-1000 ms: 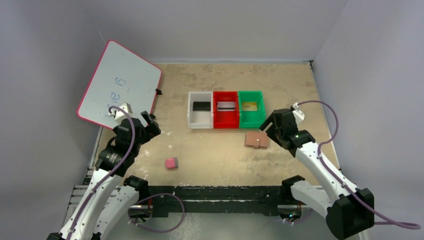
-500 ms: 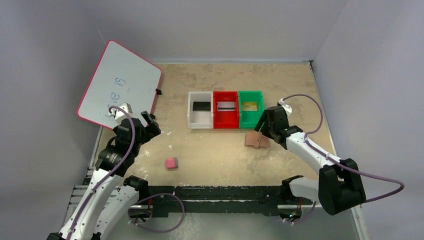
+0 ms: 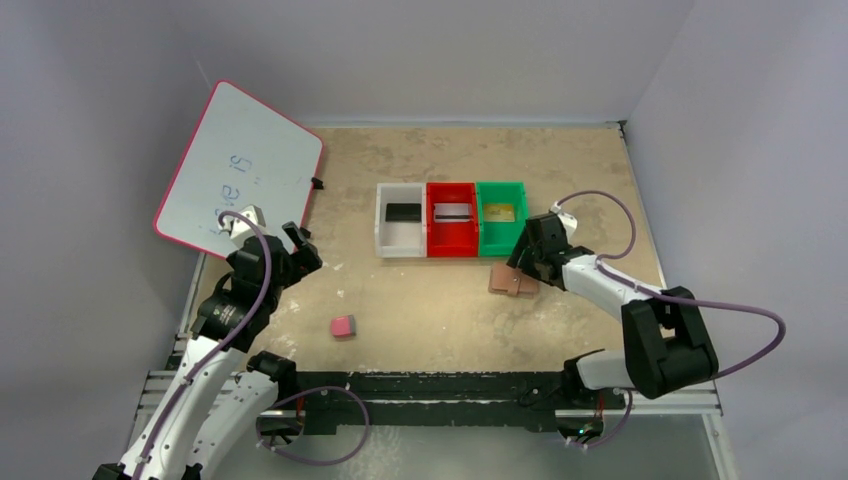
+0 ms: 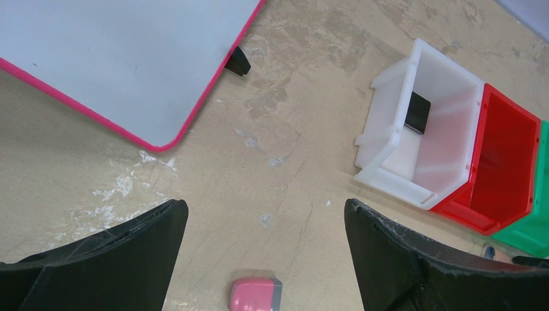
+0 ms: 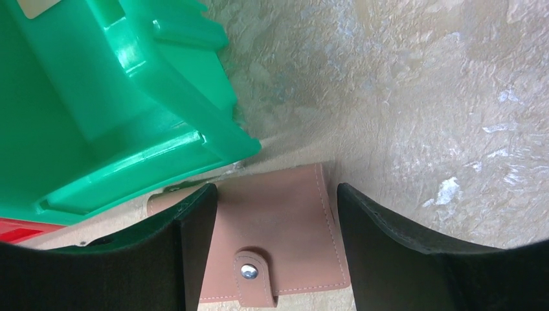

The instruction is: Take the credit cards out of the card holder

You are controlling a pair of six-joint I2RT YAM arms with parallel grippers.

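The card holder (image 3: 512, 281) (image 5: 278, 227) is a tan leather wallet lying snapped closed on the table, just in front of the green bin (image 3: 502, 247) (image 5: 129, 97). My right gripper (image 3: 520, 264) (image 5: 276, 189) hovers over it, open; its left finger overlaps the holder's left part and its right finger stands off the right edge. A black credit card (image 3: 402, 212) (image 4: 417, 112) lies in the white bin (image 3: 400, 250), a silver one (image 3: 452, 212) in the red bin (image 3: 452, 250), a gold one (image 3: 499, 212) in the green bin. My left gripper (image 3: 297, 245) (image 4: 264, 204) is open and empty at the left.
A pink-and-grey eraser (image 3: 343, 326) (image 4: 256, 295) lies on the table below my left gripper. A pink-framed whiteboard (image 3: 240, 170) (image 4: 116, 58) leans at the far left. The three bins stand side by side mid-table. Grey walls close in the table.
My right arm has lowered its gripper towards the card holder, with the jaws slightly narrower. The left arm has not moved.
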